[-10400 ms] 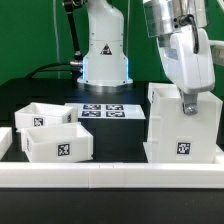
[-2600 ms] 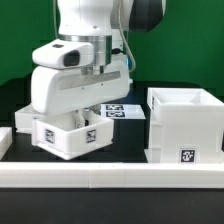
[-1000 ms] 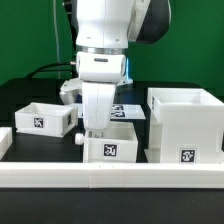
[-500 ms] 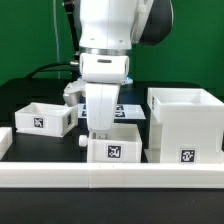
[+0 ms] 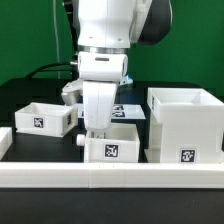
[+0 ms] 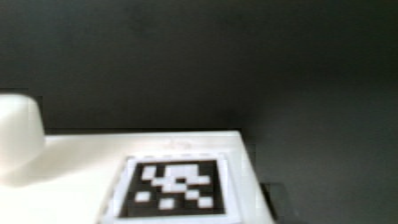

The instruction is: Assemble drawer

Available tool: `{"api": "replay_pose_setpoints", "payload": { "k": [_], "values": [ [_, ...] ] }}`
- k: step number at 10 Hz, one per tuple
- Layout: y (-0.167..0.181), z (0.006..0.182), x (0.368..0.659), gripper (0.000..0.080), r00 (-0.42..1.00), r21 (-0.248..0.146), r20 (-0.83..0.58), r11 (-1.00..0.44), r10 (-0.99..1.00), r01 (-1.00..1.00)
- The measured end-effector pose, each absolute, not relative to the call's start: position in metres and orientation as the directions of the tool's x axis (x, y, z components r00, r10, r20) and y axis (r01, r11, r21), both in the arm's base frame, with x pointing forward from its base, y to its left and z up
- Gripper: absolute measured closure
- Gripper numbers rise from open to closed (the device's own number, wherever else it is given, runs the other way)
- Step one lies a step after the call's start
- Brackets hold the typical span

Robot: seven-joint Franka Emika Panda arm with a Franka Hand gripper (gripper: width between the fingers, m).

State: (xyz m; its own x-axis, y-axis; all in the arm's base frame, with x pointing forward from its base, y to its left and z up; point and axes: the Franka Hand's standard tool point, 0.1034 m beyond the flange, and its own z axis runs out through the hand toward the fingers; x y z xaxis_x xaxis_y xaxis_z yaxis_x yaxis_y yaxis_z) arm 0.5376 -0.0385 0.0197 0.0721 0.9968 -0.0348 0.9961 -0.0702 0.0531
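The large white housing (image 5: pixel 185 125) stands at the exterior view's right with its open side up. One small white tray (image 5: pixel 42 118) sits at the left. The second tray (image 5: pixel 112 143) rests on the dark table beside the housing, with its tag facing the front and a small knob (image 5: pixel 78 140) on its left side. My gripper (image 5: pixel 97 128) reaches down onto this tray's rear left wall and is shut on it. The wrist view shows a tagged white face of the tray (image 6: pixel 175 187) very close; the fingers themselves are hidden there.
The long low white rail (image 5: pixel 110 176) runs along the table's front edge. The marker board (image 5: pixel 124 110) lies flat behind the trays, partly hidden by the arm. A narrow gap separates the held tray from the housing.
The tray has been carried from the left to beside the housing. In the last second it shifted slightly right with the gripper and back again.
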Motion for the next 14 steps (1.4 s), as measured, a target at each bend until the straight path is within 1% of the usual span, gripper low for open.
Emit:
{"api": "replay_pose_setpoints", "payload": {
  "k": [1, 3, 6, 7, 10, 11, 14],
  "values": [
    [-0.038, 0.019, 0.537, 0.0758, 0.073, 0.053, -0.035, -0.072, 0.997, 0.996],
    [-0.025, 0.017, 0.54, 0.0758, 0.061, 0.048, -0.032, -0.059, 0.998, 0.997],
    [-0.008, 0.015, 0.543, 0.0758, 0.084, 0.042, -0.022, -0.083, 0.996, 0.996],
    [-0.007, 0.017, 0.547, 0.0758, 0.083, 0.039, -0.022, -0.082, 0.996, 0.996],
    [-0.009, 0.016, 0.546, 0.0758, 0.087, 0.037, -0.023, -0.086, 0.996, 0.996],
    [-0.011, 0.014, 0.542, 0.0758, 0.089, 0.002, -0.029, -0.089, 0.996, 0.996],
    [-0.011, 0.014, 0.542, 0.0758, 0.071, -0.001, -0.032, -0.071, 0.997, 0.997]
  ]
}}
